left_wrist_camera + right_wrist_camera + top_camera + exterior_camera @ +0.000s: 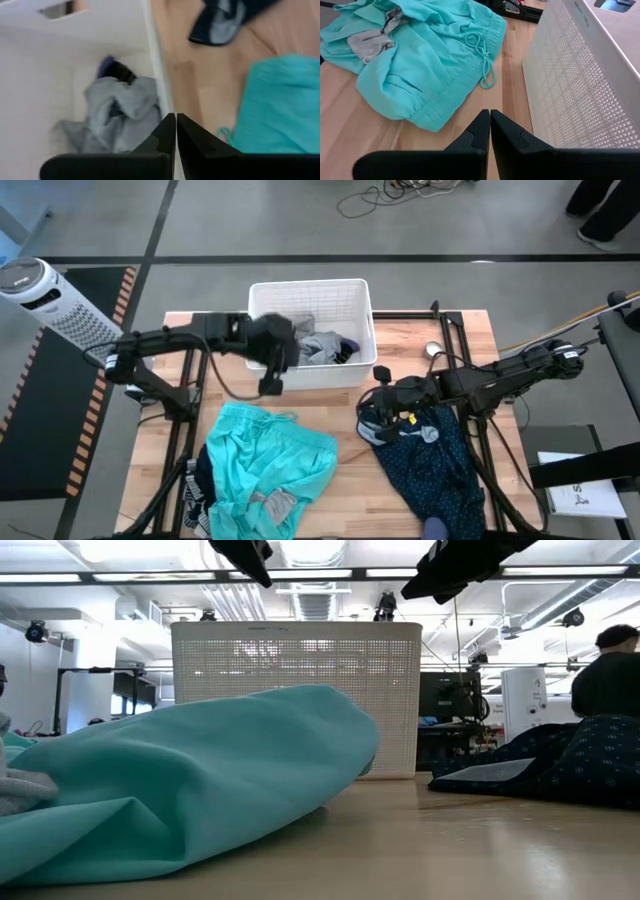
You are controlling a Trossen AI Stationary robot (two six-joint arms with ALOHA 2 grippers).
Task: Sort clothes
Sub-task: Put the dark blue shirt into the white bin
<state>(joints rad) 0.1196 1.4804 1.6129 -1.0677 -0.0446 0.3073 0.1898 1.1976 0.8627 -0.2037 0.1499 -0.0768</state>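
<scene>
Overall: sorting looks partly done, with one grey garment already lying inside the white ribbed bin and the rest out on the wooden table.
Fan: a white tower fan stands off the table, well beyond the bin's left side, clear of the work.
Striped cloth: a dark striped piece peeks out from under the turquoise garment's far-left edge, farthest from the bin.
Left gripper: the left gripper hangs over the bin's front wall near its left corner, fingers pressed together and holding nothing.
Turquoise garment: the large turquoise shorts lie spread in front of the bin, just past its front wall, drawstring waist toward the bin, with a small grey patch on the end away from it.
Key relation: the shorts lie directly in front of the left gripper on the side away from the bin; their long axis runs away from the bin's front wall, and the left arm is judged the nearer one.
Right gripper: the right gripper hovers in front of the bin's right corner, fingers clenched shut and empty, at the near edge of the dotted garment.
Dotted garment: the dark blue dotted garment stretches away from the bin's right front corner.
Obstacles: the bin's front wall sits between both grippers and the bin's inside, so any carried cloth would likely need lifting over it.
</scene>
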